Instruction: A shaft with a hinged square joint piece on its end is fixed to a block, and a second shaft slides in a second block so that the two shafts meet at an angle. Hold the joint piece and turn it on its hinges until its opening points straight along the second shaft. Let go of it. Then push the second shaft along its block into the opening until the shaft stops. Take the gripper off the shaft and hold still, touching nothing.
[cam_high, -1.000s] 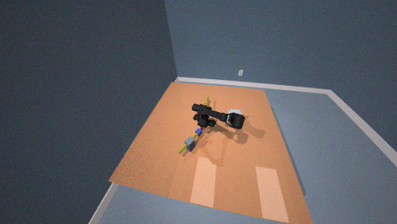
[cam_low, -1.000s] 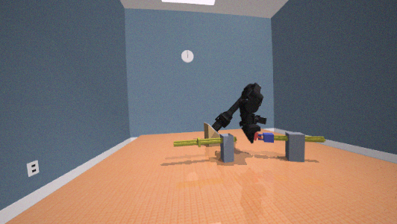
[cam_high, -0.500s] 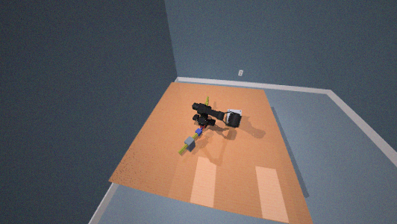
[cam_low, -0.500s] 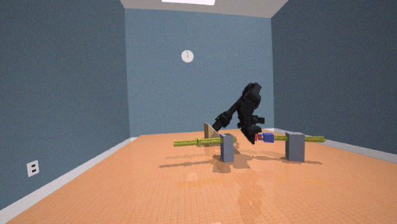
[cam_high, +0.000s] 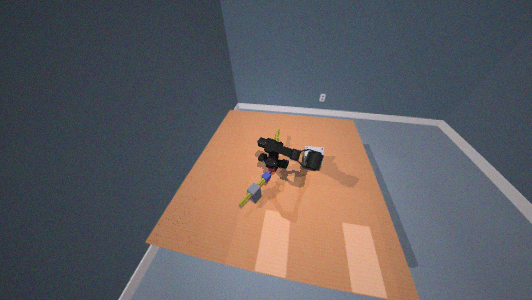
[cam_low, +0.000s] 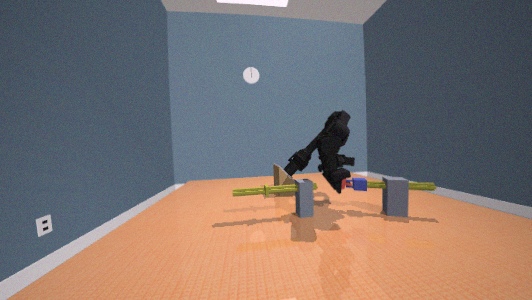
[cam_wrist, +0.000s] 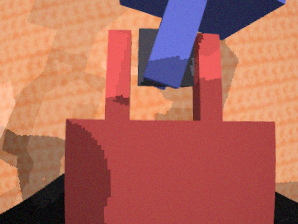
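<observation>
The red joint piece (cam_wrist: 175, 155) (cam_low: 344, 183) (cam_high: 272, 170) hangs by two prongs on a blue hinge fork (cam_wrist: 176, 42) (cam_low: 359, 184) (cam_high: 266, 176). The fork sits on the first yellow shaft (cam_low: 421, 186) (cam_high: 244, 201), which is fixed in a grey block (cam_low: 396, 198) (cam_high: 254, 192). My gripper (cam_low: 339, 187) is shut on the joint piece; black finger parts show at both lower sides of the wrist view. The second yellow shaft (cam_low: 250, 192) (cam_high: 277, 134), with a collar, runs through another grey block (cam_low: 304, 200). Its end is apart from the joint piece. The piece's opening is hidden.
The arm's base (cam_high: 313, 159) stands on the wooden table (cam_high: 210, 210) (cam_low: 200, 260). The black arm reaches over the gap between the two blocks and partly hides the second shaft and its block in the top view.
</observation>
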